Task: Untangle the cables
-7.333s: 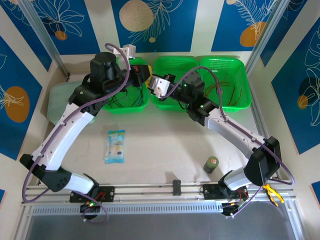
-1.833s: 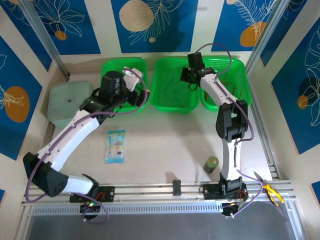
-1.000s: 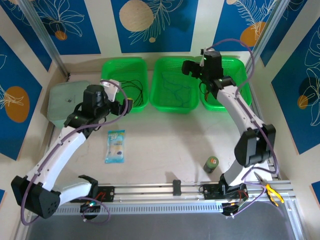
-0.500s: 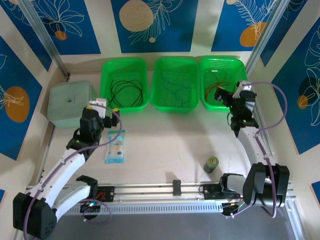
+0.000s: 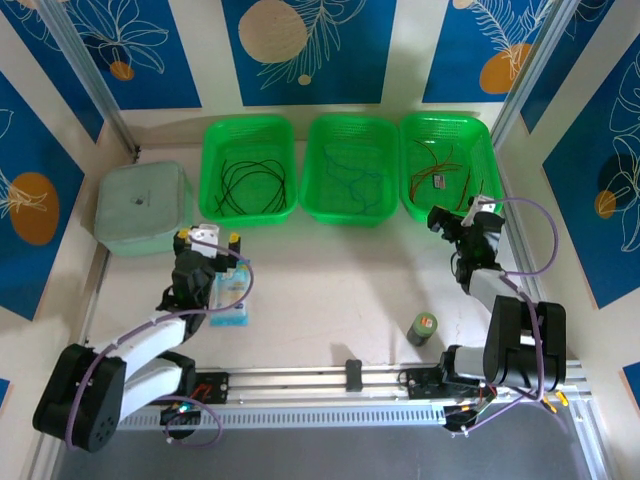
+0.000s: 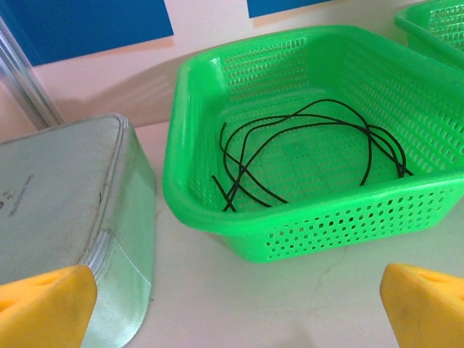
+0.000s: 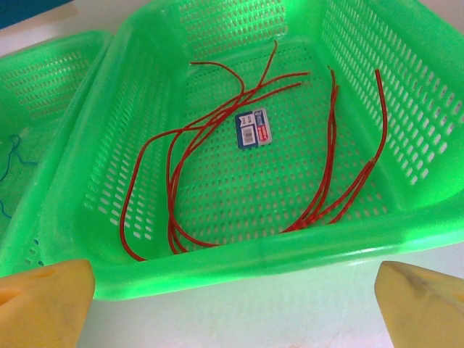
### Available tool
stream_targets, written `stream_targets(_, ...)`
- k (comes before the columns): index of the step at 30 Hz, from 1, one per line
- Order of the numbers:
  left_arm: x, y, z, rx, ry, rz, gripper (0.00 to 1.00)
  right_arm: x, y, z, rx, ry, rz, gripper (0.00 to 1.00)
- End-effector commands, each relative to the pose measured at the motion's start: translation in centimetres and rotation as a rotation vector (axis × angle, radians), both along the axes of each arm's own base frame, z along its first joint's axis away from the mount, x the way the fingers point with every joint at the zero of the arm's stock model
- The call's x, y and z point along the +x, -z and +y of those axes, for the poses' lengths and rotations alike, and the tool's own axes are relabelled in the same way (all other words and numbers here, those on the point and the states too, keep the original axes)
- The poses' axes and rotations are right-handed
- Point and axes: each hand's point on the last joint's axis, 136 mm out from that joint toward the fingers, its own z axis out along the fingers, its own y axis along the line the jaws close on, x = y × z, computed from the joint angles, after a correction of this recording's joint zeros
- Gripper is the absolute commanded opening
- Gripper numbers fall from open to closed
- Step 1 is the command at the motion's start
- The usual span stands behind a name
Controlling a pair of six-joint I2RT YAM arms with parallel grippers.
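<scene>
Cables (image 5: 250, 183) sorted by colour, thin loose loops: black cables (image 6: 370, 148) in left green basket (image 6: 326, 225), blue-grey cables (image 5: 350, 180) in middle basket (image 5: 347, 120), red cables (image 7: 171, 181) in right basket (image 7: 239, 262) near small label (image 7: 254, 128) | left gripper (image 6: 235, 308) and right gripper (image 7: 232, 308): jaws wide apart, holding nothing | versus half a second earlier: both arms drawn back toward bases, cables unmoved

White-black arms (image 5: 150, 332), purple cables (image 5: 551, 232), yellow-tipped pincers (image 6: 233, 308)

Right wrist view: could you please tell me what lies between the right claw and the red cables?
The green basket's near wall separates the right claw from the red cables, in the right wrist view.
</scene>
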Motion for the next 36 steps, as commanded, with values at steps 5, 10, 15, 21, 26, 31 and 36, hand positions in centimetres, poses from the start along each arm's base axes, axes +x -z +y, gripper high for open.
stream_targets(5,0.6,-1.0,0.9,0.03,-0.048,-0.065,1.0,1.5,-2.0,2.0,-0.054,-0.065,-0.034,0.99)
stream_targets(10,-0.3,0.0,1.7,0.056,-0.07,-0.038,1.0,0.5,-1.4,4.3,-0.155,-0.13,-0.009,0.99)
stream_targets(15,0.6,0.7,1.6,0.045,-0.077,-0.057,1.0,0.5,-0.9,4.3,-0.116,-0.13,0.042,0.99)
stream_targets(21,2.5,2.2,0.8,0.115,-0.055,-0.055,1.0,0.2,1.2,5.2,-0.133,-0.128,0.013,0.99)
stream_targets(26,3.2,3.1,1.4,0.124,-0.098,-0.068,1.0,0.1,3.1,7.4,-0.205,-0.19,-0.069,0.99)
stream_targets(31,2.4,3.5,1.1,0.089,-0.042,-0.095,1.0,0.3,3.9,8.5,-0.219,-0.242,-0.061,0.99)
stream_targets(36,2.8,4.1,1.4,0.043,-0.01,-0.068,1.0,1.1,4.3,7.8,-0.133,-0.271,-0.009,0.99)
